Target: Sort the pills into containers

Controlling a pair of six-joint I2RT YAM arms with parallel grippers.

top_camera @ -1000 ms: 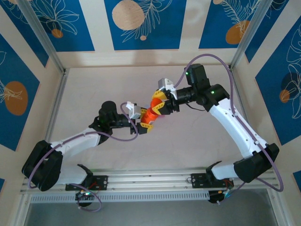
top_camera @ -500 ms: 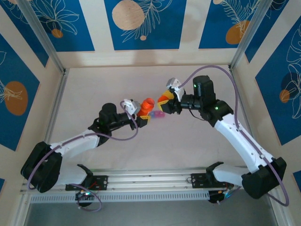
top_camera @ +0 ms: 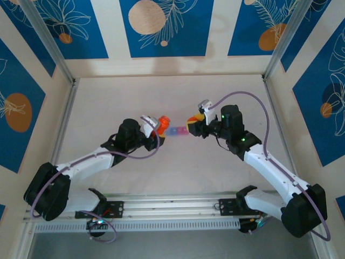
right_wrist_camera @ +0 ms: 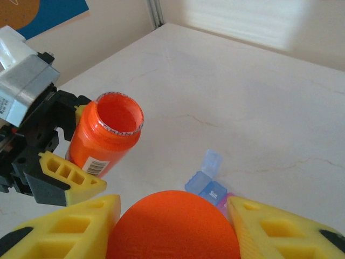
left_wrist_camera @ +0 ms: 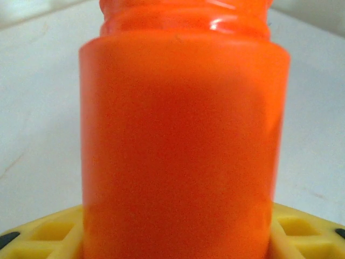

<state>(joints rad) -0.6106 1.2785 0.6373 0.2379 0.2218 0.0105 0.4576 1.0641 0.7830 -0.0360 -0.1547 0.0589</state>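
My left gripper (top_camera: 159,130) is shut on an open orange pill bottle (top_camera: 163,122), whose body crowds the left wrist view (left_wrist_camera: 180,135) between yellow fingers (left_wrist_camera: 43,237). My right gripper (top_camera: 194,121) is shut on the bottle's orange cap (right_wrist_camera: 172,229), held between its yellow fingers (right_wrist_camera: 64,232). From the right wrist the bottle (right_wrist_camera: 108,135) shows its mouth open, leaning toward the cap. The containers (top_camera: 177,130) lie on the table between both grippers; the blue section (right_wrist_camera: 207,181) has its lid up. The pills are hidden.
The pale tabletop (top_camera: 161,178) is bounded by metal rails on the left (top_camera: 64,118) and right (top_camera: 277,108) and a back wall. The arms' bases sit on the near rail (top_camera: 172,208).
The right gripper has pulled away to the right with the cap, off the bottle. Both grippers have moved apart and lower, uncovering the containers between them.
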